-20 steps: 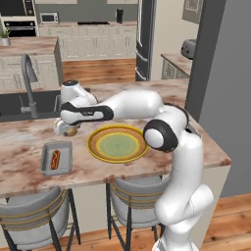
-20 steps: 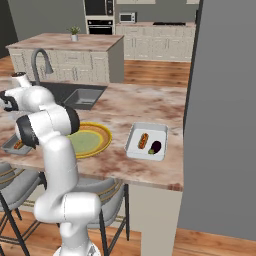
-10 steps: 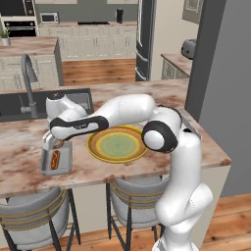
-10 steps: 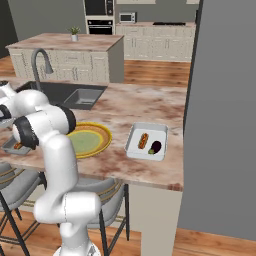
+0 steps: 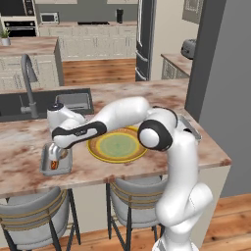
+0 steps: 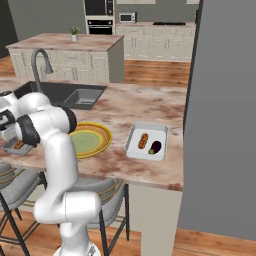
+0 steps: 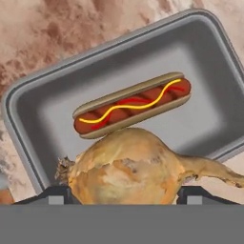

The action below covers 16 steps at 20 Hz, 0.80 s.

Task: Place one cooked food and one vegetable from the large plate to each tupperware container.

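Marble counter [image 5: 162, 93], wooden floor [image 5: 98, 71], grey stools [image 5: 29, 215]

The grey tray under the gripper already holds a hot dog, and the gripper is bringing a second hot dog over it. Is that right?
Not quite. The grey tray does hold a hot dog, but the gripper carries an onion, tan and papery with a dry stem, not a second hot dog. The hand view shows it hanging just above the tray.

Left base view: behind the arm, looking forward and down over the counter [image 5: 29, 142], plate [image 5: 116, 145] central, grey tray [image 5: 45, 164] at left. Right base view: same counter from the other side, plate [image 6: 90, 140] left of centre, white tray [image 6: 147, 142] beside it. Hand view: close above the grey tray [image 7: 43, 109], looking straight down.
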Available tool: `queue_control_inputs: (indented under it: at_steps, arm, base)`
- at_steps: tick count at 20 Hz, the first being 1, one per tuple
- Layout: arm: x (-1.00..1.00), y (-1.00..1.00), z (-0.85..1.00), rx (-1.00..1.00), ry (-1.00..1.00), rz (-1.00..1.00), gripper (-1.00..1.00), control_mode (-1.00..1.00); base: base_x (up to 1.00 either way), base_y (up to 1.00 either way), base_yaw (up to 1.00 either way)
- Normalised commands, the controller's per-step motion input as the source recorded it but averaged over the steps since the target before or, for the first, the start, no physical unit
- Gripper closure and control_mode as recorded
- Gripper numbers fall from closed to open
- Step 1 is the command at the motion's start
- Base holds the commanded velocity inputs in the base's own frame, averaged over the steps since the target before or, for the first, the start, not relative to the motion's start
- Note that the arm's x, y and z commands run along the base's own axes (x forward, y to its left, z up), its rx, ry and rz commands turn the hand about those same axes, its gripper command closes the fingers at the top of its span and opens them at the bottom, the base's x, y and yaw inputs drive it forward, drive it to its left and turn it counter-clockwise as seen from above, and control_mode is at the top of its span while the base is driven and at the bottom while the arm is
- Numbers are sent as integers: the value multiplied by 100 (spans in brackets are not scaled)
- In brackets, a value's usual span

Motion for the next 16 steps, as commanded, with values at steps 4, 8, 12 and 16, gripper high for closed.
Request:
queue_control_inputs:
  at_steps: [4,8,12,16]
  arm:
    - [0,0,-45,-8,1,8,100,-100]
    - [0,6,-30,-3,2,10,100,-100]
    - [0,2,-10,0,0,9,100,-100]
    - [13,3,-24,0,0,7,100,-100]
  base:
    - [0,0,0]
    - [0,0,0]
    - [0,0,0]
    - [0,0,0]
